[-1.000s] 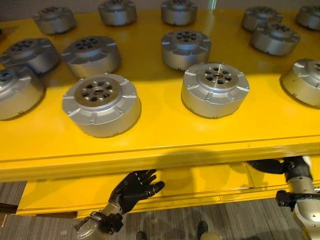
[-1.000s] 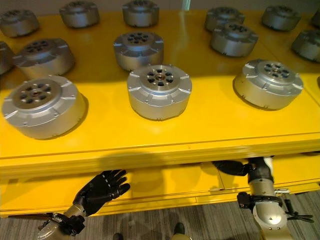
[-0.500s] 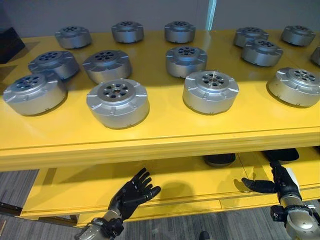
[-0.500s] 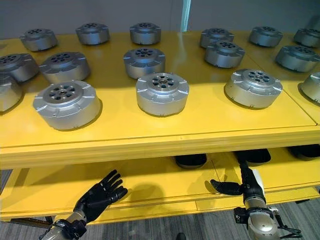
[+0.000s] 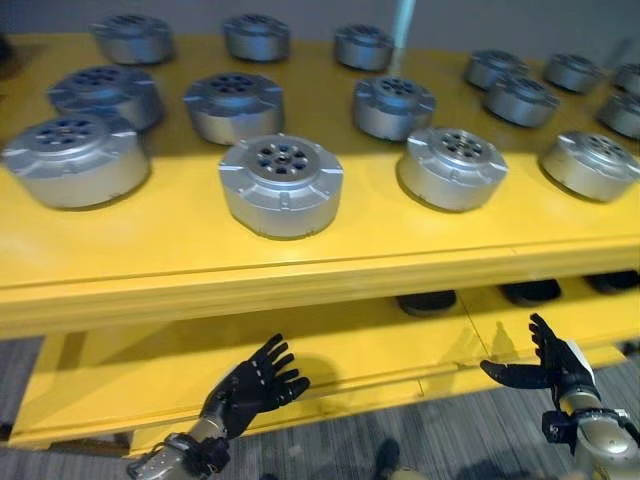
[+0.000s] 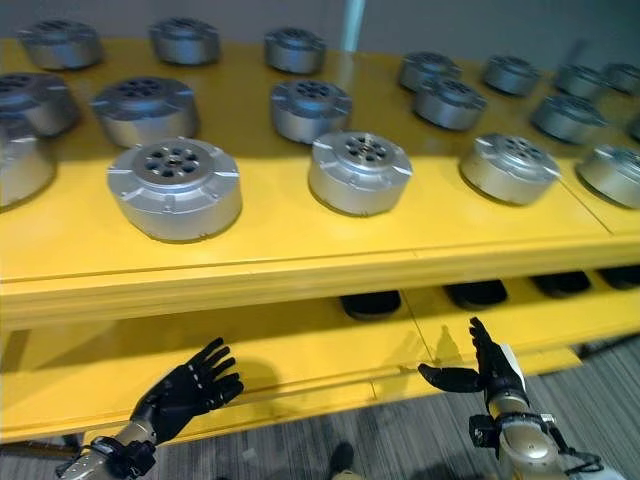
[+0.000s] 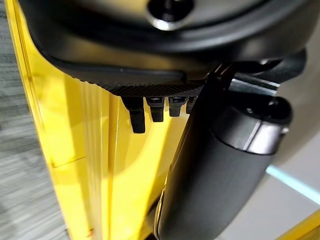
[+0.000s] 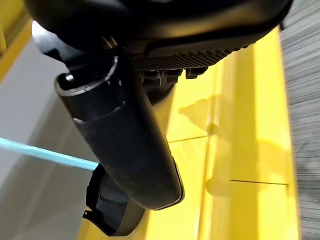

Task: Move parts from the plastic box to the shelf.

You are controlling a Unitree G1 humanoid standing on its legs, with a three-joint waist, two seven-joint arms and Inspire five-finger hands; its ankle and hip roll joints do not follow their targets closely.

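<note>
We see the yellow shelf (image 5: 330, 265) w/ silver round parts (image 5: 281, 185) spread over its top level; nearest the front edge: one at centre-left, one at centre-right (image 5: 452, 166), one at far left (image 5: 75, 159). More parts sit in rows behind. Dark items (image 6: 371, 303), approx. four, lie on the lower level under the top board; we cannot identify them, possibly further parts. Left hand (image 5: 250, 388) is held in front of the lower level, fingers spread and straight, holding nothing. Right hand (image 6: 487, 373) is raised beside the lower level edge, fingers extended, thumb out, also holding nothing.
</note>
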